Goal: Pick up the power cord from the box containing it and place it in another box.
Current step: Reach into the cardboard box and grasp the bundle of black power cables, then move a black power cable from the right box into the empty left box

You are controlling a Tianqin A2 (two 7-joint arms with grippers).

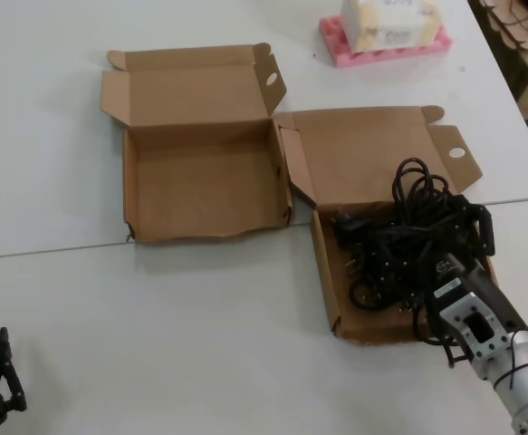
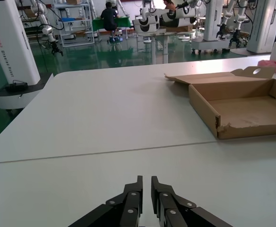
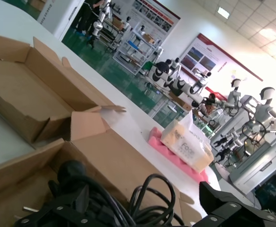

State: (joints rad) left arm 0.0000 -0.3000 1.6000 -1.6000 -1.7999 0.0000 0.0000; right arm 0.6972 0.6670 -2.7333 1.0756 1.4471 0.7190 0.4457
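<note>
— Where's the power cord [image 1: 399, 231]?
— In the straight-walled box [image 1: 325, 281] on the white table [image 1: 155, 335]. The right gripper [image 1: 427, 258] is above the coils, fingers spread.
— And the left gripper [image 2: 146, 187]?
— Parked low near the table's edge, fingers nearly closed, holding nothing. The wavy-fronted box [image 1: 200, 186] sits beside; green floor and other robots beyond.

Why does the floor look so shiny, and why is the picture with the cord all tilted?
Left wrist view: the green floor mirrors the overhead lights, so it glares. Right wrist view: that camera is tipped with the right gripper over the power cord, so the hall slants. Head view: soft, even light, faint shadows inside the empty box.
</note>
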